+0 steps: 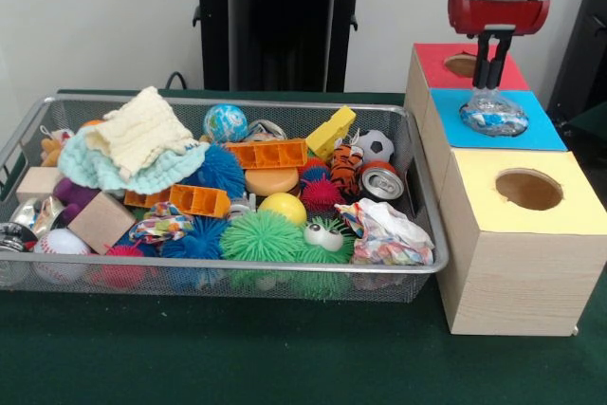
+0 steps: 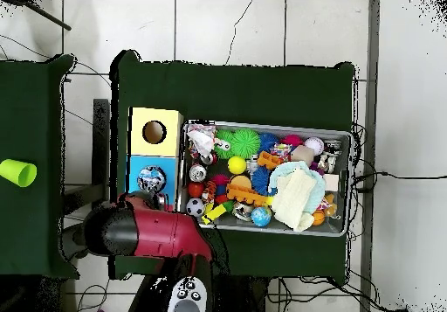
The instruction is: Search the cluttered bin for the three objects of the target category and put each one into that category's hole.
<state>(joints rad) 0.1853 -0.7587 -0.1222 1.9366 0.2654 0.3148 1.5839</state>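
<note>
Nearest in the front view, the table (image 1: 237,353) shows a bare green cloth, and on it stands the wire mesh bin (image 1: 417,177), heaped with toys. Along the bin's near wall lie a baseball (image 1: 61,242) at the 9 o'clock end, a green spiky ball (image 1: 261,234) in the middle, a green furry toy with googly eyes (image 1: 325,233) and a crumpled printed wrapper (image 1: 387,232) at the 3 o'clock end. Further in sit a wooden block (image 1: 101,222), a yellow ball (image 1: 283,207), an orange brick (image 1: 266,153), a drink can (image 1: 381,182) and a striped tiger toy (image 1: 345,166); a cream knitted cloth (image 1: 138,130) lies over a pale blue cloth at 10 o'clock, and a globe ball (image 1: 225,122) and a small football (image 1: 377,144) rest near the far wall. At 3 o'clock of the bin stands a row of three boxes: the yellow-topped box (image 1: 560,220) nearest, its round hole open, then the blue-topped box (image 1: 541,135), then the red-topped box (image 1: 432,59) farthest. On the blue top, over its hole, sits the task's thing, a crumpled clear plastic wad (image 1: 494,113) with blue and white glints, rounded and shiny. The pincer (image 1: 491,78) hangs straight down onto its top, fingers drawn close together and gripping the wad's upper edge.
</note>
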